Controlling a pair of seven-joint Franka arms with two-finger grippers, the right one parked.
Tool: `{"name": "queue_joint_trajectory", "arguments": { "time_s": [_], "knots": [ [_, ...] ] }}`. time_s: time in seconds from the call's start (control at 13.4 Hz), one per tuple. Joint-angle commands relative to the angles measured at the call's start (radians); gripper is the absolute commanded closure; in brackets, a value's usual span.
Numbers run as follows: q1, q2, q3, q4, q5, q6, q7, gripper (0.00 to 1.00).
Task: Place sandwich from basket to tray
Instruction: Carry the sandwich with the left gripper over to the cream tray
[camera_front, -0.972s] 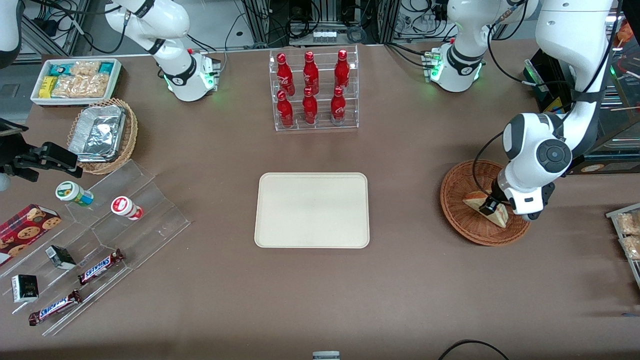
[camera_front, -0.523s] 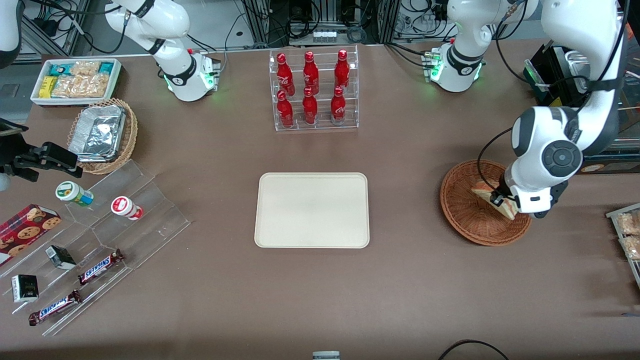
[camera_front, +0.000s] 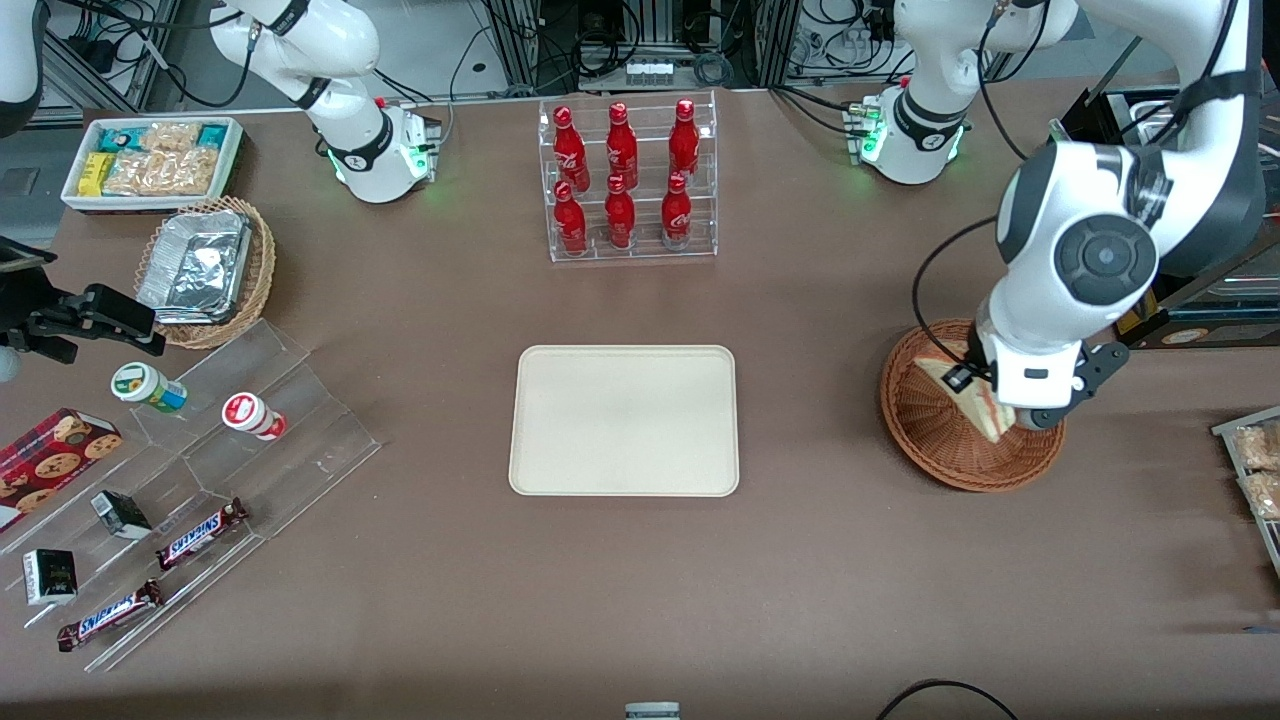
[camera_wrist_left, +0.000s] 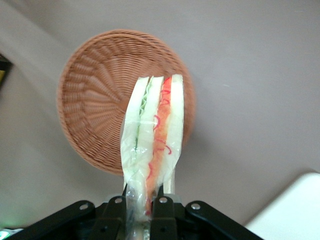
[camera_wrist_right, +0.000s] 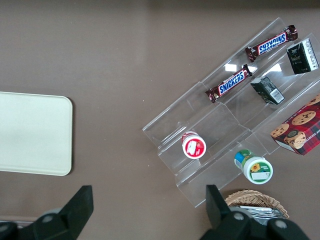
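The left arm's gripper (camera_wrist_left: 139, 202) clamps the triangular cream-bread sandwich (camera_wrist_left: 154, 140) above the round reddish-brown wicker basket (camera_front: 925, 430). Bare brown table (camera_front: 810, 420) separates basket from the flat cream rectangular tray (camera_front: 624, 420).

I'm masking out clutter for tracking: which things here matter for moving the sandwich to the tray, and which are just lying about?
Job:
sandwich, held above the basket
basket
tray, nothing on it
pincer, shut on the sandwich over the basket

Lying about:
cola bottles in a rack
snack bin
foil container
Snickers bars
cookie box
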Motion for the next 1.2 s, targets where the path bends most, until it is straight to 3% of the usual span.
{"name": "queue_joint_trajectory", "arguments": {
  "time_s": [0.0, 0.15, 0.6, 1.12],
  "knots": [
    [-0.05, 0.023, 0.009, 0.111, -0.047, -0.05, 0.029, 0.88],
    [-0.08, 0.046, 0.007, 0.136, -0.059, -0.04, 0.086, 0.88],
    [-0.246, 0.3, 0.009, 0.351, -0.062, -0.009, 0.095, 0.88],
    [-0.364, 0.435, 0.009, 0.355, -0.001, 0.153, 0.106, 0.88]
  ]
}}
